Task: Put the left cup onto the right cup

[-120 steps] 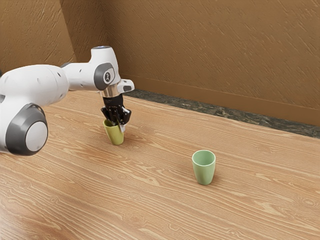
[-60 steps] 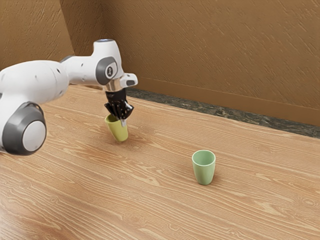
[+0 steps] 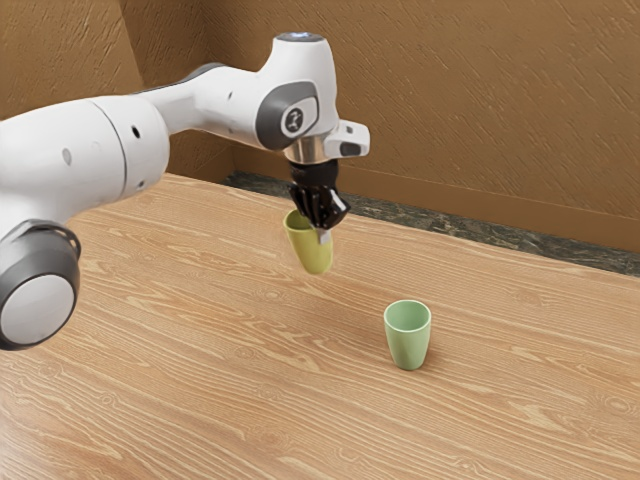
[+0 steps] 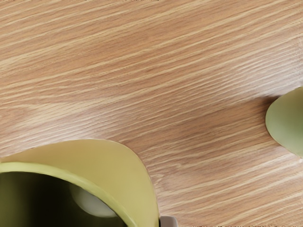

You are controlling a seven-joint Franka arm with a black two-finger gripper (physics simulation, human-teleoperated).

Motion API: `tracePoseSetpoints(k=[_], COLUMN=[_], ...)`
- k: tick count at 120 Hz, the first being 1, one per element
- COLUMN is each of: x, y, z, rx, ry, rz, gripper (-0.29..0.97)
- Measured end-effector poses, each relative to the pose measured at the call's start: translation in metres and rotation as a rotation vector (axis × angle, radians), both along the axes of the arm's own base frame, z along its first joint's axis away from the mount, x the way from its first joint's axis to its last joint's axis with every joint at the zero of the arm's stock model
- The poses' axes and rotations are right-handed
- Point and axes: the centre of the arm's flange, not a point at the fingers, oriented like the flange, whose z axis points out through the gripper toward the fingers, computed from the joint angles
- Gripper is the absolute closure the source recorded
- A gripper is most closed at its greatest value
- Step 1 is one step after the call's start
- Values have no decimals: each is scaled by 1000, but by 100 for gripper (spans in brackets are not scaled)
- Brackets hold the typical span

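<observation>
Two cups are in play, and only one of them is in my grip. The end effector [image 3: 322, 226] is pinched nearly closed on the rim wall of the olive-yellow tapered cup [image 3: 310, 244], one finger seemingly inside the mouth and one outside. That cup hangs clear of the wood-grain table [image 3: 180, 360], tilted so its base swings toward the exterior view's right. In the wrist view the olive-yellow tapered cup [image 4: 102, 165] sits right under my hand, its open mouth dark at the edge.

The pale green tapered cup [image 3: 407, 334] stands upright on the table, well apart from the held one, toward the exterior view's right and nearer the camera. Part of its curved side [image 4: 287, 120] peeks in at the wrist view's edge, so it is not yet beneath the hand.

By my reading, the pick and the lift are done and I am partway through the carry. What is left: bring the held cup across until it is above the pale green tapered cup, level it out of its tilt, lower it so the base seats on or in the open mouth, then let go. The tilt is what I would watch, since a slanted base could catch the lower rim and tip that cup.
</observation>
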Motion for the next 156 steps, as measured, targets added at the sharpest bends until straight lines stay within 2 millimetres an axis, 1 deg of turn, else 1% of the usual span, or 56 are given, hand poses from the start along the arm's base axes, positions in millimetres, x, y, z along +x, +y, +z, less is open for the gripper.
tracePoseSetpoints(k=[11,22,29,37,49,77,88,104,120,147,156], x=[-10,-24,-34,-41,-45,-45,-43,-40,-38,-35,-32], y=[-40,-89,-116,-137,-157,-185,-194,-194,-198,-199,-197], z=[0,-4,-4,-3,-3,-20,-17,-19,-27,-47,-59], rx=[8,13,14,16,22,58,71,93,108,114,115], ry=[3,10,10,5,0,3,-18,-27,-27,-6,7], rz=[-55,-124,-161,-190,-216,-245,-257,-256,-258,-252,-247], gripper=[79,79,79,79,79,79,79,79,79,79,79])
